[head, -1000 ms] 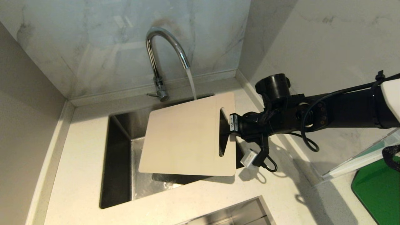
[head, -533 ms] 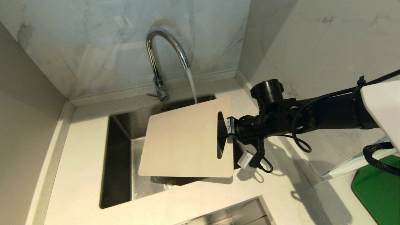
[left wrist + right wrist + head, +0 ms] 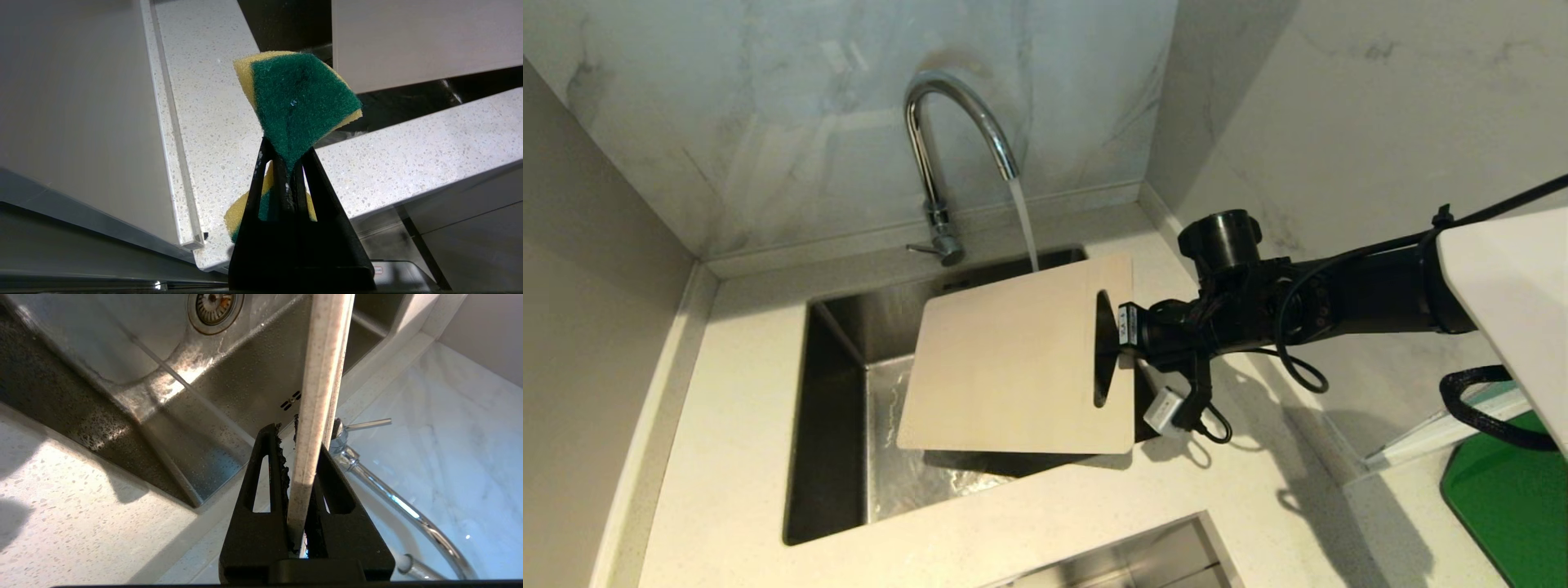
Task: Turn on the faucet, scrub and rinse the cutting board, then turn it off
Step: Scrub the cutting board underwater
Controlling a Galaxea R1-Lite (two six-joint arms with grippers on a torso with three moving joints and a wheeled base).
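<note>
Your right gripper (image 3: pixel 300 465) is clamped on the cutting board (image 3: pixel 1013 359), pinching its short end beside the handle slot (image 3: pixel 1101 349). You hold the board flat over the sink (image 3: pixel 825 425), off the table (image 3: pixel 727 392) and above the basin. In the right wrist view you see the board edge-on between the two black fingers (image 3: pixel 261 498), with the drain (image 3: pixel 214 304) in the wet sink bottom beyond it.

The faucet (image 3: pixel 947 122) stands at the back of the sink and its water (image 3: pixel 1023 220) is running. The stream comes down at the far edge of the board, near the corner by the slot. The small lever (image 3: pixel 927 247) sticks out at the base of the faucet.

Your left gripper (image 3: pixel 286 163) is squeezed tight on a sponge (image 3: pixel 296 102), yellow with a green scrubbing side. It is not in the head view. In its own view it hangs over the speckled table, with the board's near edge past the sponge.

A green mat (image 3: pixel 1515 498) lies on the table to the right.
</note>
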